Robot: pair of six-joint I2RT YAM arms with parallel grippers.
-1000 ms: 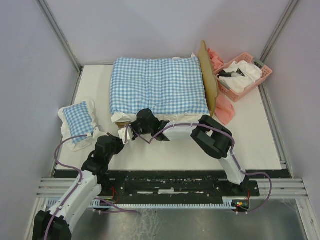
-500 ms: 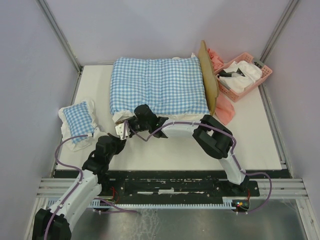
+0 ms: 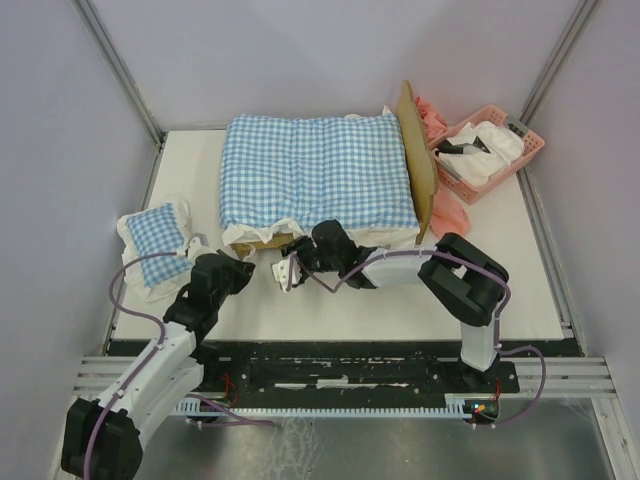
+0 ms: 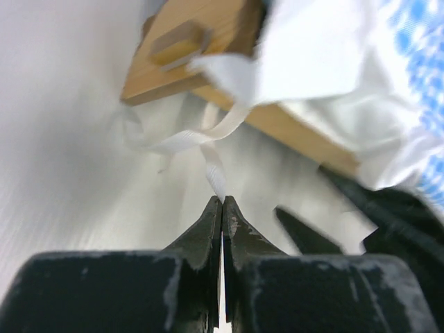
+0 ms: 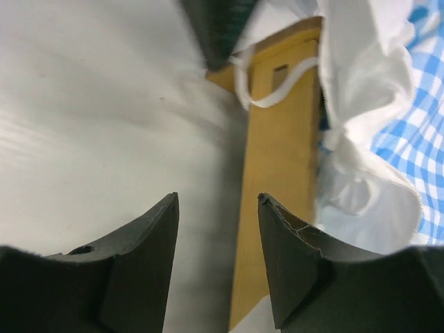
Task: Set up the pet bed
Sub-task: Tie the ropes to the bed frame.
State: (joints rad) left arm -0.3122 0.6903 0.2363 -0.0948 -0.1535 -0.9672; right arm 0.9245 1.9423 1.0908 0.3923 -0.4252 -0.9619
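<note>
Now, one pet bed [image 3: 418,160] sits at twelve o'clock on the surface [image 3: 400,300], smothered by the big checked cushion [image 3: 315,175]. A second, small cushion [image 3: 155,240] lies at nine, and one pink basket [image 3: 500,183] at two. The left tool [image 4: 222,201] nips the white tie [image 4: 208,149], seemingly. The right tool [image 5: 218,201], shut a second ago, stands parted.

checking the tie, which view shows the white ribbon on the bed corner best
Left wrist: the white ribbon runs close up from the pet bed corner into the shut left claw. Right wrist shows only its loop at that corner; the top view barely shows it.
</note>
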